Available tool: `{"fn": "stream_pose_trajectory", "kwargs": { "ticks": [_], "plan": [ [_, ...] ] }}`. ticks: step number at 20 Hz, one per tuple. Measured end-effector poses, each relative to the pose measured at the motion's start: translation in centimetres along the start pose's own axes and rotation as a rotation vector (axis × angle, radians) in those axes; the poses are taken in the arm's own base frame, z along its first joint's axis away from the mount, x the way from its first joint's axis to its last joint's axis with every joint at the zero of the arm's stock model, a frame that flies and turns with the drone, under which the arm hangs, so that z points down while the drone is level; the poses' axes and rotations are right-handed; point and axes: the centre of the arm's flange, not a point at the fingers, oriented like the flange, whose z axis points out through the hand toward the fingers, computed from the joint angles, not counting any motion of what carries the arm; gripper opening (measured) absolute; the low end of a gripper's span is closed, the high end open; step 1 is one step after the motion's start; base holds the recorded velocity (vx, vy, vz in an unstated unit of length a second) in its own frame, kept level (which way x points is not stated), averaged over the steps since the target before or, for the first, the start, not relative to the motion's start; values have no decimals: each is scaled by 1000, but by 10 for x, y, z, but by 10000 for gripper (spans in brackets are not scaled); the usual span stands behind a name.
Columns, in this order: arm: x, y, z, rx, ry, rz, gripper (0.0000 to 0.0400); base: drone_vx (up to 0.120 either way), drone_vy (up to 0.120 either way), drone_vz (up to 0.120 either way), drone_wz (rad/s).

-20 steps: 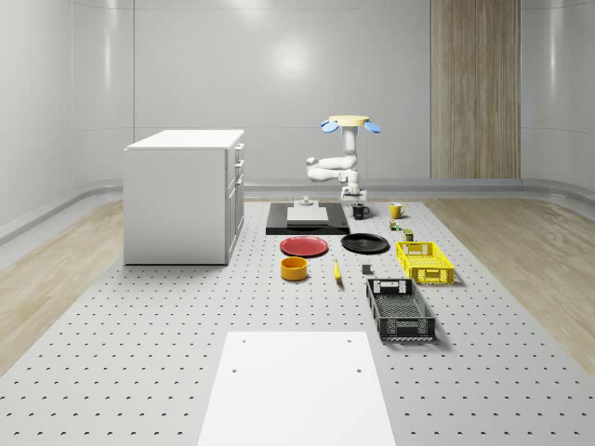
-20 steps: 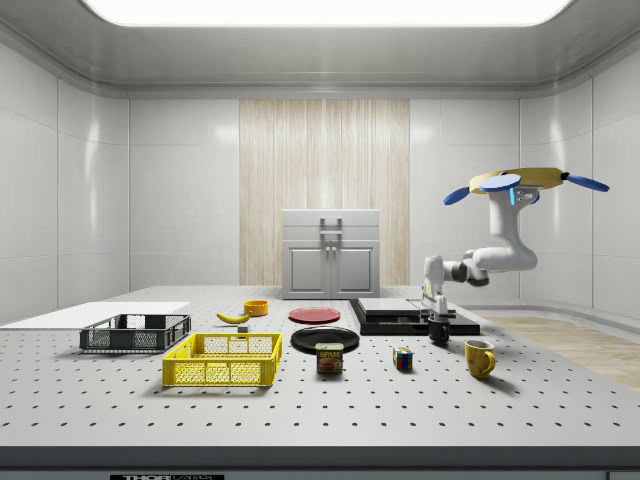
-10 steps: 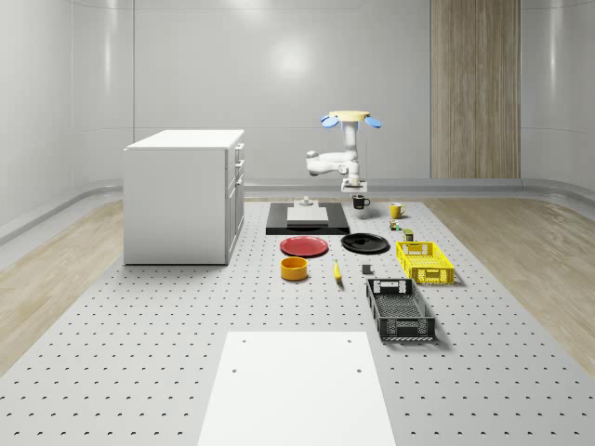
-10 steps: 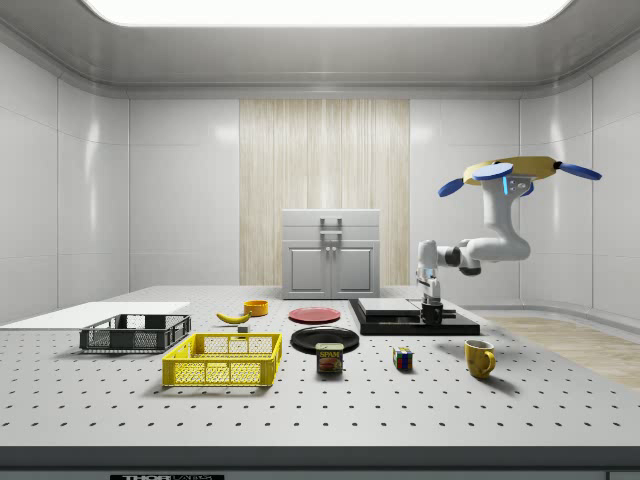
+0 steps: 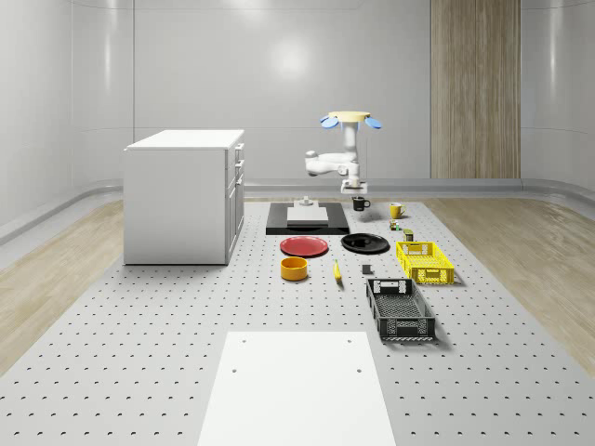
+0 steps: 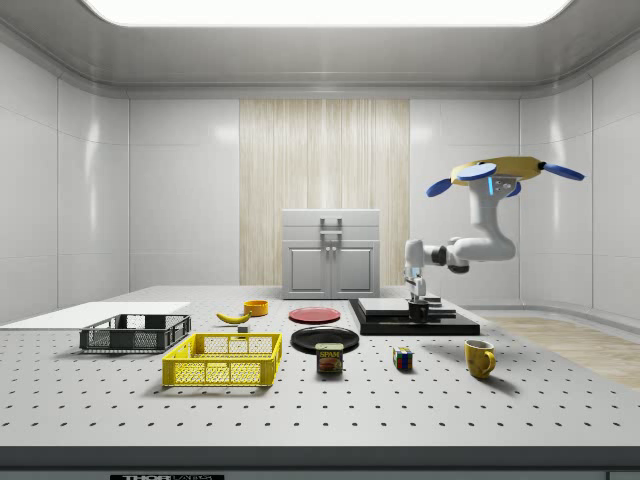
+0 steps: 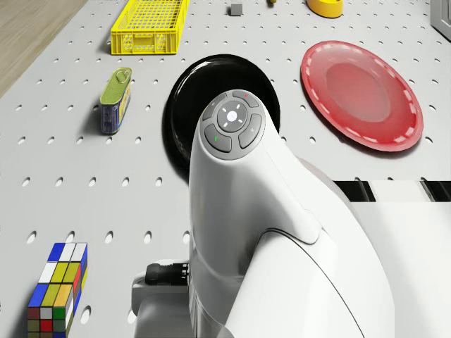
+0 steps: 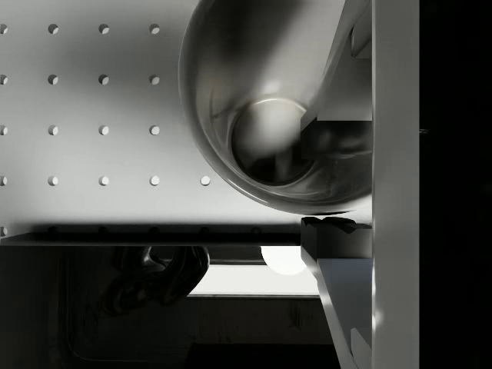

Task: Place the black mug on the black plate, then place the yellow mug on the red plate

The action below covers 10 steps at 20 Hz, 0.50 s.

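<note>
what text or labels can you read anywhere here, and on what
"SPAM": on the can, just readable in the side view.
Strip at the table's front edge: lettering too small to read.
Can's side label in the drone view: too blurred to read.
Nothing legible on the mugs, plates or crates.

drone [image 6: 505, 168]: tan disc body, blue rotors | arm [image 7: 282, 239]: glossy white, rounded links | wrist cap: grey button pad
</note>
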Motion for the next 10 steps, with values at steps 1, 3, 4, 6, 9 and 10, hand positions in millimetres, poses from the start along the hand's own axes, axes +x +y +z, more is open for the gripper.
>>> {"fn": "stream_pose_trajectory", "kwargs": {
  "ticks": [1,3,4,6,9,10],
  "plan": [
    [0,0,0,0,0,0,110,120,0,0,0],
    [0,0,0,0,0,0,110,120,0,0,0],
    [0,0,0,0,0,0,110,120,0,0,0],
    [0,0,0,0,0,0,110,120,0,0,0],
    [0,0,0,0,0,0,110,120,0,0,0],
    [0,0,0,0,0,0,110,120,0,0,0]
  ]
}}
